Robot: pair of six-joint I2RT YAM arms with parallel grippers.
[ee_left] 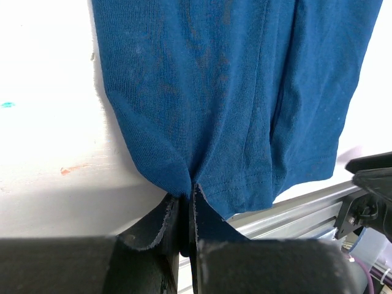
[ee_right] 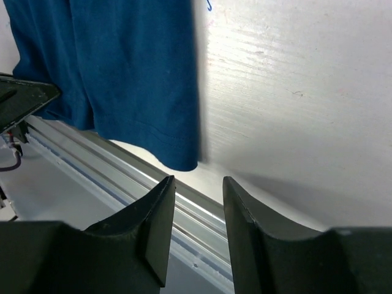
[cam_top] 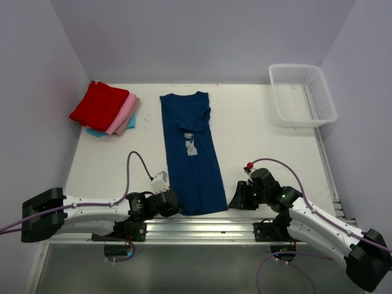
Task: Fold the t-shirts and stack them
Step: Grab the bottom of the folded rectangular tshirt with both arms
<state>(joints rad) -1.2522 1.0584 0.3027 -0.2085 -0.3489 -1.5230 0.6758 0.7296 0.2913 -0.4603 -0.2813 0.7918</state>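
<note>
From above, the navy t-shirt [cam_top: 196, 171] lies in the middle of the table [cam_top: 263, 147], folded lengthwise into a long narrow strip, with its collar at the far side and its hem at the near edge. A stack of folded t-shirts [cam_top: 109, 110], red on top with pink and teal below, sits at the far left, well apart from it, and a white basket [cam_top: 302, 92] stands at the far right. The left gripper [cam_top: 171, 204] is at the near left corner of the hem, and the right gripper [cam_top: 239, 197] is just beside the near right corner. In the left wrist view, the left gripper [ee_left: 187, 196] is closed on the hem corner, and the cloth bunches into a small peak between its jaws. In the right wrist view, the right gripper [ee_right: 197, 184] has its jaws apart with nothing between them, and the hem corner hangs a little in front, above the metal rail [ee_right: 116, 171]. I judge that the shirt is light, soft and limp. It will sag between two holds, so both near corners should be pinched through all layers.
</note>
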